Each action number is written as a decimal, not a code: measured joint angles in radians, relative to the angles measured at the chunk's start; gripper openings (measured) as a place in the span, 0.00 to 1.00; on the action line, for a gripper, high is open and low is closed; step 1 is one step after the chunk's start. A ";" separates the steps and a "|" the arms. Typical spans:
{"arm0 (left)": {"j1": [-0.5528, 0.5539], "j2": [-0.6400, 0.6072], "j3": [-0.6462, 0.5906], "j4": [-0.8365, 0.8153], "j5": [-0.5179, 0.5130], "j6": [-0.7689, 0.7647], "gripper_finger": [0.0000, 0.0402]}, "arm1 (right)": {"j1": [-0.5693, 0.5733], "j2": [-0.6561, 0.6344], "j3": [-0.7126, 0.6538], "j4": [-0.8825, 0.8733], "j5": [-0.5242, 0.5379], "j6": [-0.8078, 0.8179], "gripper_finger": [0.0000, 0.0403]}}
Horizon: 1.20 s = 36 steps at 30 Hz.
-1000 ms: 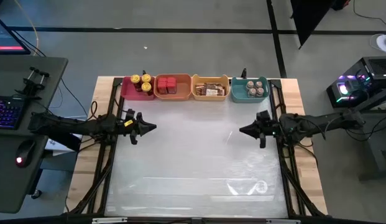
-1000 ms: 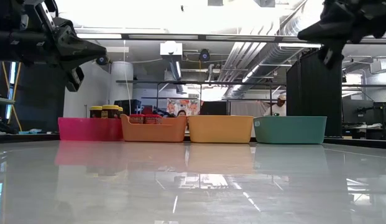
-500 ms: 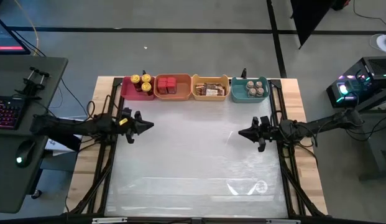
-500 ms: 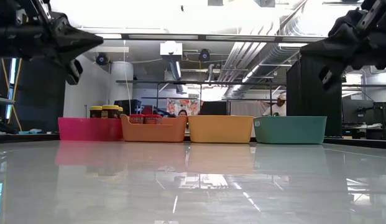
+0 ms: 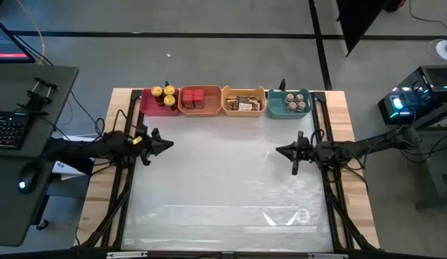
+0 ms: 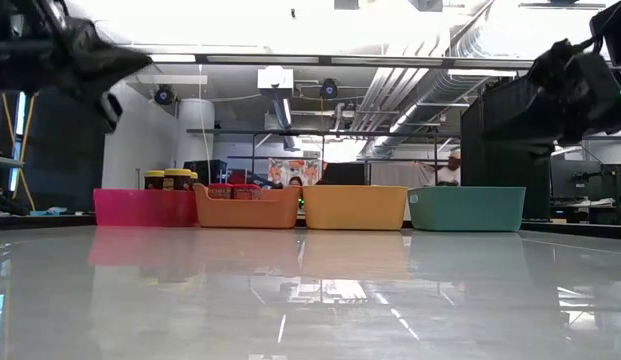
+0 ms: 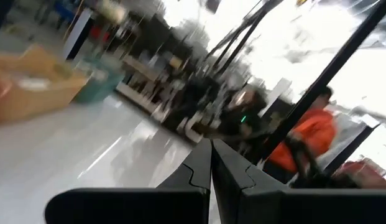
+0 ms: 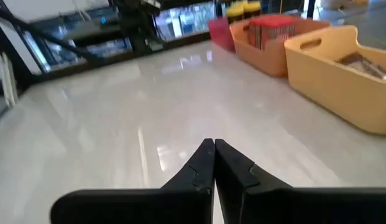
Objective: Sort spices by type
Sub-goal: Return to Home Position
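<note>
Spices point(image 5: 243, 105) binned, far from left tool point(image 5: 170, 144), right tool point(image 5: 278, 151)

Overhead light is bright and even in high view; the glossy bench point(image 5: 223, 180) shows white glare streaks nr its front edge. Low view: ceiling lights point(image 6: 290, 20) blown out, bench mirrors the bins point(image 6: 245, 207), left end effector point(image 6: 140, 62) is a smeared dark silhouette. Left wrist view is backlit w/ heavy motion blur; right wrist view goes soft in the bg.
</note>
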 joint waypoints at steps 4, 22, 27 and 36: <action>0.002 -0.059 0.001 -0.172 0.009 0.000 0.00 | 0.000 0.000 0.000 -0.068 -0.001 -0.008 0.00; 0.002 -0.067 0.001 -0.180 0.048 0.000 0.00 | -0.002 -0.324 0.000 -0.127 -0.026 -0.008 0.01; 0.002 -0.067 0.001 -0.178 0.048 0.000 0.00 | -0.039 -0.412 0.001 -0.103 -0.025 -0.008 0.01; 0.003 -0.067 0.000 -0.179 0.048 0.000 0.00 | -0.111 -0.412 -0.007 -0.101 -0.039 -0.008 0.01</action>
